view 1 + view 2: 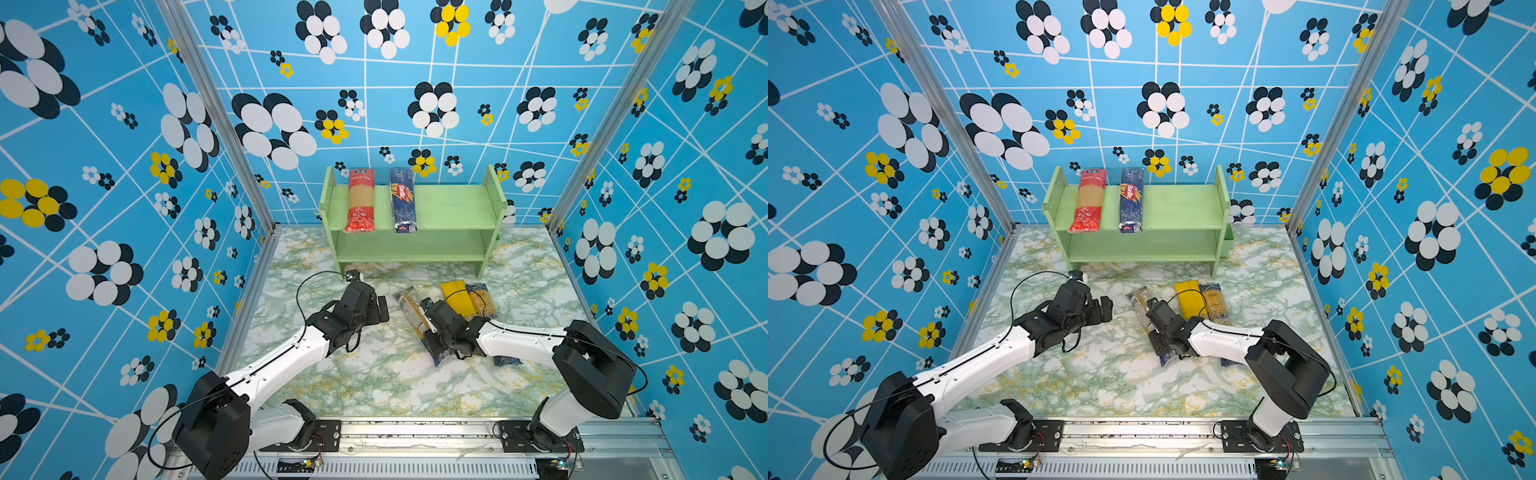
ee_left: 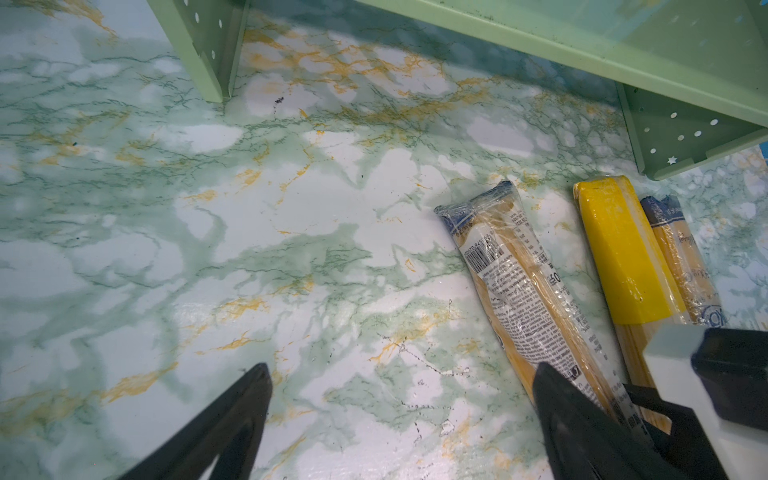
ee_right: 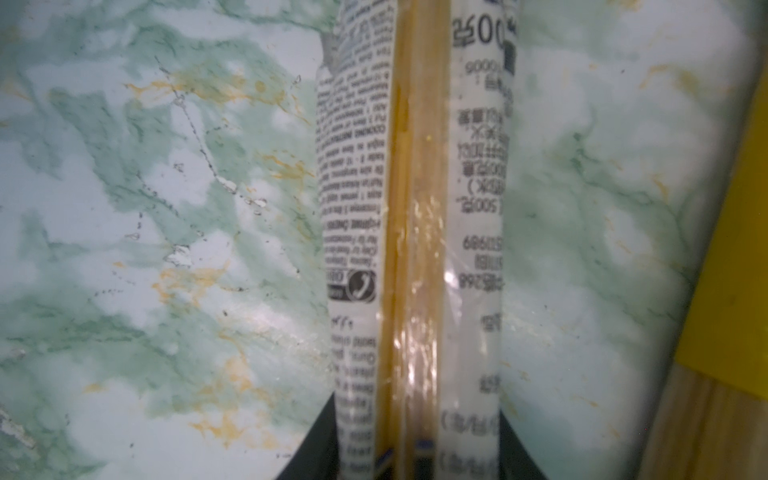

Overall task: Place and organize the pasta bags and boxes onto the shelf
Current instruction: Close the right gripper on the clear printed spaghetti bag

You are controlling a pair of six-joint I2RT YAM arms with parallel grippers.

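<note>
The right gripper [image 3: 415, 419] pinches the white-label pack [image 2: 515, 274] lying mid-bench [image 1: 374, 374]. The left gripper [image 2: 403, 415] gapes wide over bare bench. Just beside the pack lie the yellow-topped bag [image 1: 457, 297] and the blue-ended clear bag [image 1: 482, 301]. The red bag [image 1: 360, 199] and Barilla pack [image 1: 402, 199] lie on the left half of the top tier of the shelf [image 1: 453, 208]. By my reckoning two are shelved and three remain.

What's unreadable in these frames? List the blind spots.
Right hand grip on the white-label pack: in both top views its own wrist covers the fingertips; the right wrist view's edge cuts them off.
Near halves of the yellow-topped pack and blue-ended clear pack: mostly under the right arm in both top views.
Label print: blurred in the right wrist view.
Back of the shelf lower tier: hidden by its top tier in both top views.
</note>
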